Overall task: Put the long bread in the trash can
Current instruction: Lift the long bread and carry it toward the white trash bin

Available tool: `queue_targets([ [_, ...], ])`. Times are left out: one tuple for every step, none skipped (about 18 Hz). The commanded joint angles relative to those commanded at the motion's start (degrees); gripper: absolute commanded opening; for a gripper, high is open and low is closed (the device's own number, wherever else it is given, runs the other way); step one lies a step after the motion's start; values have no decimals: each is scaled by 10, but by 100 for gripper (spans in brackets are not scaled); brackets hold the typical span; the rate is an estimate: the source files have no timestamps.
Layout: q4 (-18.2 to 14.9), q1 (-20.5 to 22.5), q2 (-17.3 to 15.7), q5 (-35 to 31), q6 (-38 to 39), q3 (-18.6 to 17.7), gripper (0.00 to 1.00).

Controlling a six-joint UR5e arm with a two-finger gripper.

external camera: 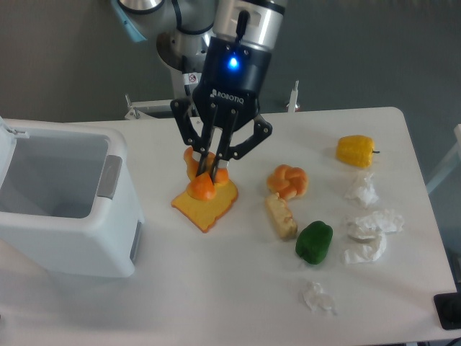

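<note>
The arm's black two-finger gripper has its jaws clamped on the smooth orange-yellow elongated long bread, which hangs lifted off the white surface, one rounded end pointing toward the camera, directly above the flat square orange toast slice. Held near one end and tilted, the loaf can clear the neighbouring items during transport. The large white rectangular plastic trash can stands open-topped at the left, well apart from the loaf, so the carry toward it looks only partly done. Left resting to the right are a knotted orange bun, a pale beige chunky piece, a green pepper, a yellow pepper and crumpled white paper scraps.
</note>
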State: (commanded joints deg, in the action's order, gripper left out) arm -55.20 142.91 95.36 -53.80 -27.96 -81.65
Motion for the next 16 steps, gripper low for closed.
queue_targets([
  [4, -1, 0, 9, 10, 1, 20],
  [4, -1, -1, 20, 22, 3, 20],
  [4, -1, -1, 31, 33, 5, 20],
  [4, -3, -1, 33, 37, 8, 20],
  [4, -5, -1, 34, 41, 11, 20],
  [4, -11, -1, 34, 57, 12, 20],
  [5, -15, -2, 34, 71, 12, 20],
  [5, -16, -3, 34, 77, 12, 20],
  [5, -18, -8, 34, 80, 14, 20],
  [5, -22, -11, 35, 86, 18, 20],
  [5, -25, -14, 35, 98, 21, 20],
  [5, -27, -20, 35, 103, 23, 20],
  [5, -28, -29, 36, 104, 23, 20],
  [5, -27, -32, 37, 105, 25, 20],
  [6, -27, -39, 40, 106, 25, 20],
  [9, -27, -44, 47, 110, 25, 20],
])
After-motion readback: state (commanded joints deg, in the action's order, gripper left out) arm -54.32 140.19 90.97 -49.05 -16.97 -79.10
